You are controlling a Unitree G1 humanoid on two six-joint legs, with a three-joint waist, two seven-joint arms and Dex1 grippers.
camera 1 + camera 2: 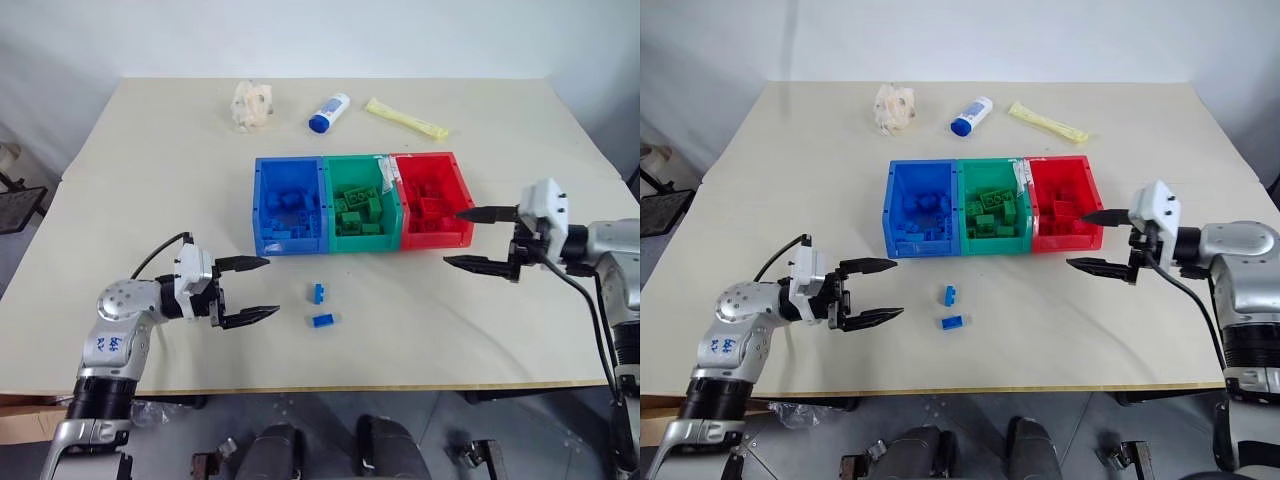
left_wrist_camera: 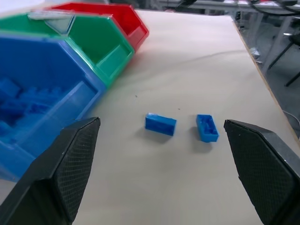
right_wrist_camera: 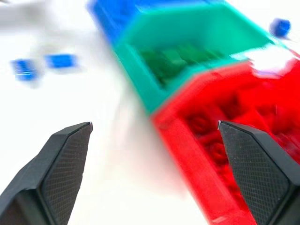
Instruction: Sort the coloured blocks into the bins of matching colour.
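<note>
Two small blue studded plastic bricks remain loose on the pale surface (image 1: 150,180), with both tools empty.

Largest first: three joined open-top plastic bins, blue (image 1: 262,215), green (image 1: 329,210) and red (image 1: 462,200), sit in a row, each already holding bricks of its own colour. The right tool (image 1: 470,238) hovers just beside the red bin's outer wall, its black fingers spread wide with nothing between them. The left tool (image 1: 248,290) points across the surface, fingers likewise parted and empty; the nearer blue brick (image 2: 160,123) and the farther one (image 2: 207,128) lie straight ahead of it, close together but apart, in front of the blue bin. These bricks look light, rigid and smooth-sided, so they may skid when nudged; pinching one across its two long flat sides seems the surest hold.
</note>
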